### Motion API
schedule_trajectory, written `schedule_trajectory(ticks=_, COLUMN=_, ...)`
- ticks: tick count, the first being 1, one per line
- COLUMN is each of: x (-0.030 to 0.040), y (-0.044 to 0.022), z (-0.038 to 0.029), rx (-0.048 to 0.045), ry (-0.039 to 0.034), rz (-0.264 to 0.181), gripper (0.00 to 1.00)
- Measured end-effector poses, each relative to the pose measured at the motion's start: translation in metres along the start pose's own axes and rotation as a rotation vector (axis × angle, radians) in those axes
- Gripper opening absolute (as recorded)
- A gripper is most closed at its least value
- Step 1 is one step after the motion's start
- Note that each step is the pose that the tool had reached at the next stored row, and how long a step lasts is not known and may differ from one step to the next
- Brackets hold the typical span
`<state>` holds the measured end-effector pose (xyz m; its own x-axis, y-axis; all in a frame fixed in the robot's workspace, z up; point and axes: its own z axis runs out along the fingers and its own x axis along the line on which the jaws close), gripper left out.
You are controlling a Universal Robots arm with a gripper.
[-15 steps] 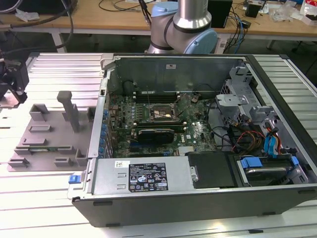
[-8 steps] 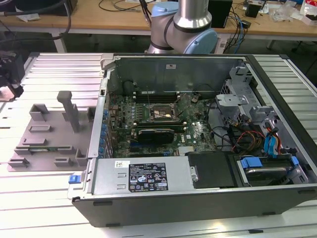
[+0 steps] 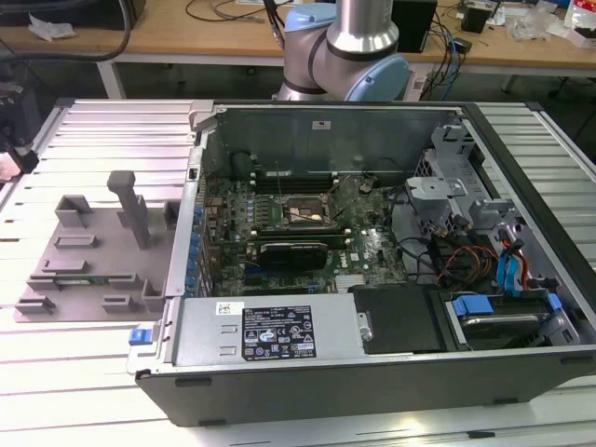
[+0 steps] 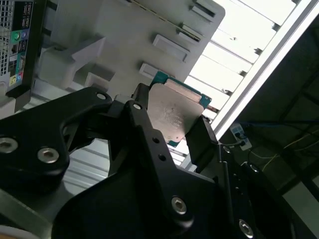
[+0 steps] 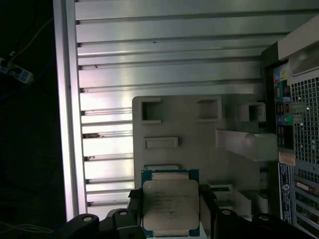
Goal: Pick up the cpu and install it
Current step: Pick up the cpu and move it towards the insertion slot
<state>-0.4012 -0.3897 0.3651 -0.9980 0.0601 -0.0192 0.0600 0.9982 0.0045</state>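
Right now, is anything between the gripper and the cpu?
Nothing: in both wrist views the gripper clamps the cpu directly, at opposite edges.

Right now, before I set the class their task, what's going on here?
The robot arm's gripper has its jaws shut on the cpu, holding it in the air above the grey parts tray that lies beside the open computer case. The cpu is picked up but not yet installed in the case.
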Motion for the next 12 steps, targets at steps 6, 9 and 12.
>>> schedule_trajectory(ticks=6, x=-0.0003, y=0.0001, z=-0.0161, rx=0.0, ry=0.0, rz=0.0, gripper=0.55)
schedule_trajectory(ticks=9, x=-0.0004, y=0.0001, z=-0.0227, rx=0.0001, ry=0.0, rz=0.0, gripper=0.55)
schedule_trajectory(ticks=12, x=-0.0006, y=0.0002, z=-0.0328, rx=0.0, ry=0.0, rz=0.0, gripper=0.55)
